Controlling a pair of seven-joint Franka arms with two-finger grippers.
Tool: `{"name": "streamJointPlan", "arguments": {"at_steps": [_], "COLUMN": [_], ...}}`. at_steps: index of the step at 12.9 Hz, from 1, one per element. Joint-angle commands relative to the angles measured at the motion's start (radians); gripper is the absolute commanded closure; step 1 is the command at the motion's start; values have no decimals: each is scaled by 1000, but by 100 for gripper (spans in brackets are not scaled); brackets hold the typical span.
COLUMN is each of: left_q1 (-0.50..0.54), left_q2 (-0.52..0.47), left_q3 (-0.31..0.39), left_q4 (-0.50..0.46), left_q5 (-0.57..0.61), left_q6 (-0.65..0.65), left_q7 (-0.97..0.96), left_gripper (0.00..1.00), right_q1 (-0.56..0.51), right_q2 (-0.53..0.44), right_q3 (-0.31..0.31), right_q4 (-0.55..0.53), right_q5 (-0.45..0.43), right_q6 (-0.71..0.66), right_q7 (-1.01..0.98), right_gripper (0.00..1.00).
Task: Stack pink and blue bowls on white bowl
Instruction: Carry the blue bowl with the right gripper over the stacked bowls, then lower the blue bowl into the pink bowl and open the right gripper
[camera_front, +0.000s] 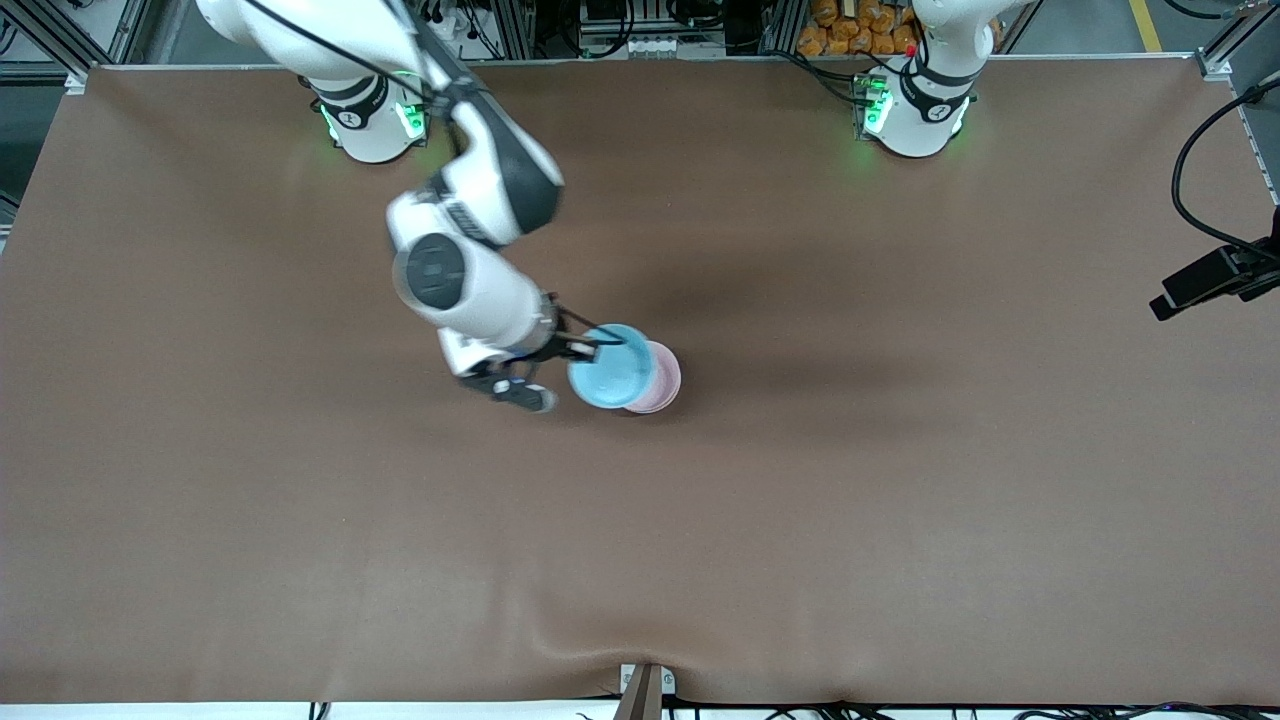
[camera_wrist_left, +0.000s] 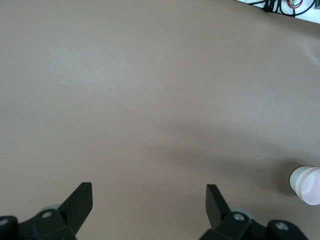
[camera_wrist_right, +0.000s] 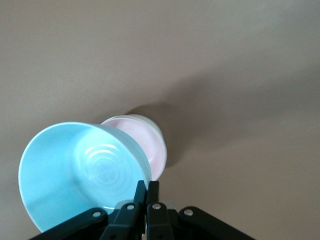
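My right gripper (camera_front: 590, 346) is shut on the rim of the light blue bowl (camera_front: 608, 368) and holds it tilted, just above and partly over the pink bowl (camera_front: 664, 384). In the right wrist view the fingers (camera_wrist_right: 148, 186) pinch the blue bowl's (camera_wrist_right: 75, 165) rim, with the pink bowl (camera_wrist_right: 145, 137) below it. In the left wrist view the pink bowl (camera_wrist_left: 311, 187) sits nested in the white bowl (camera_wrist_left: 295, 178), whose white wall shows around it. My left gripper (camera_wrist_left: 150, 200) is open and empty, high above bare table; the left arm waits.
The brown table (camera_front: 900, 480) spreads wide around the bowls. A black camera mount (camera_front: 1215, 275) juts in at the left arm's end. A bracket (camera_front: 642, 690) sits at the table edge nearest the front camera.
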Motion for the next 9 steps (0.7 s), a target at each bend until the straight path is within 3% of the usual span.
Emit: {"name": "streamJointPlan", "arguments": {"at_steps": [1, 6, 9], "left_q1": [11, 2, -204], "left_q2": [-12, -32, -80], "left_q3": [-4, 25, 249], "left_q4": [-5, -19, -86], "left_q5": [-3, 3, -9], "left_q6": [-14, -18, -18], "left_q7": [29, 109, 115], "left_gripper": [0, 0, 0], "right_q1": [25, 34, 46], "right_q2": [54, 82, 98], "right_q3": [-22, -24, -24], "right_q4": [20, 11, 6], "right_q5": [22, -6, -7], "right_q6": [28, 75, 82], "right_q7": [25, 40, 46], "right_gripper": [100, 100, 100]}}
